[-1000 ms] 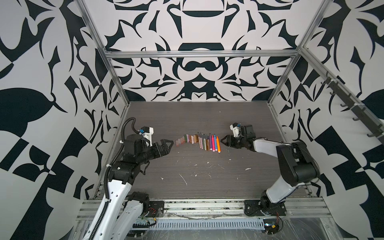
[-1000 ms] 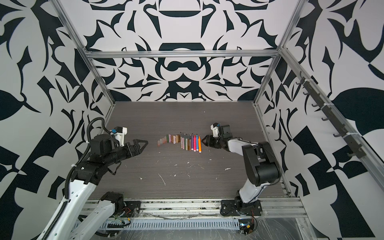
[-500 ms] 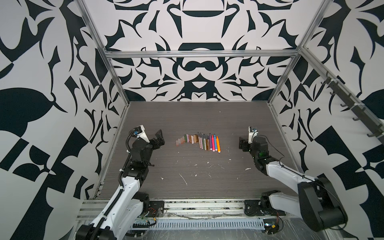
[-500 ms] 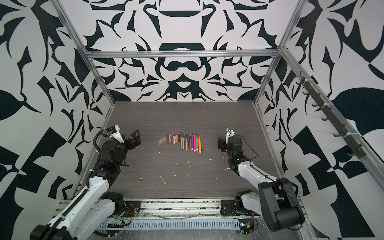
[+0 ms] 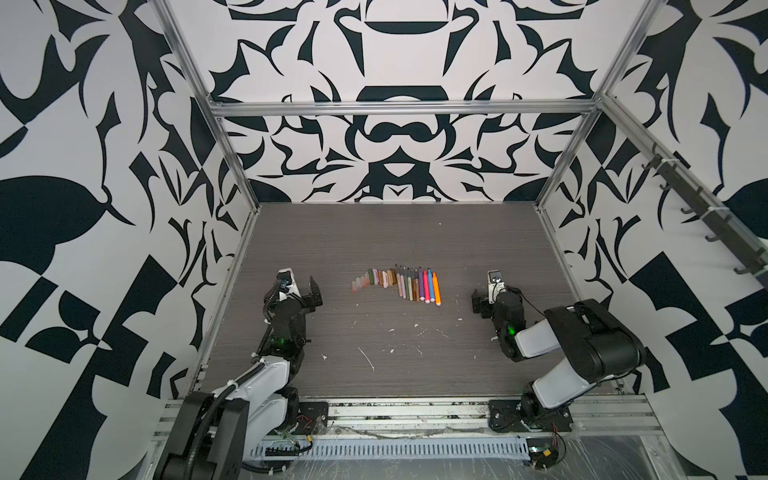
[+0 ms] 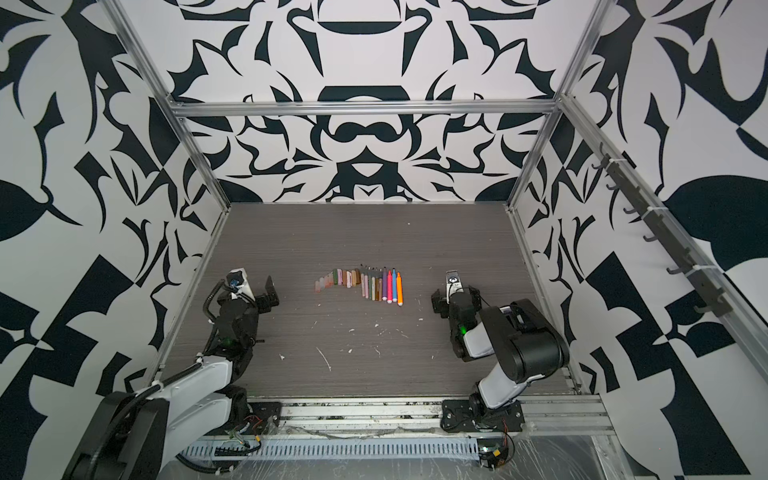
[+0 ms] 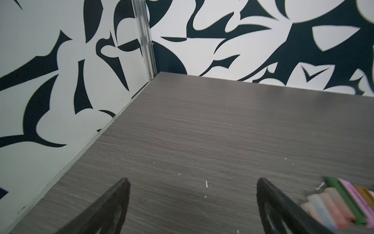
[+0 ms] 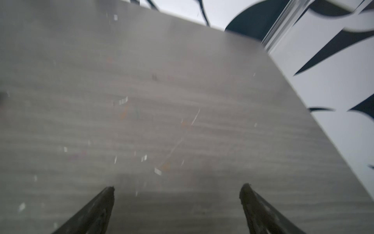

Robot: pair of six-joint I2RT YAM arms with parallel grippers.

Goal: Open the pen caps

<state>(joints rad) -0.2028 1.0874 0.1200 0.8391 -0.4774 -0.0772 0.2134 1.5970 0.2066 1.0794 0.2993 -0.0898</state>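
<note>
In both top views the pens lie side by side mid-table, tips bare and pointing to the back wall. The pen caps lie in a curved row just left of them. My left gripper stands open and empty to the left of the caps. In the left wrist view it hangs over bare table, with several caps beside one finger. My right gripper is open and empty, well right of the pens. The right wrist view is blurred and shows that gripper over bare table.
White flecks are scattered over the dark table in front of the pens. Patterned walls with aluminium posts close in three sides. A metal rail runs along the front edge, where both arm bases stand.
Both arms have drawn back from the ends of the row out to either side. The right gripper's jaws have spread apart. Pens and caps lie as before.
</note>
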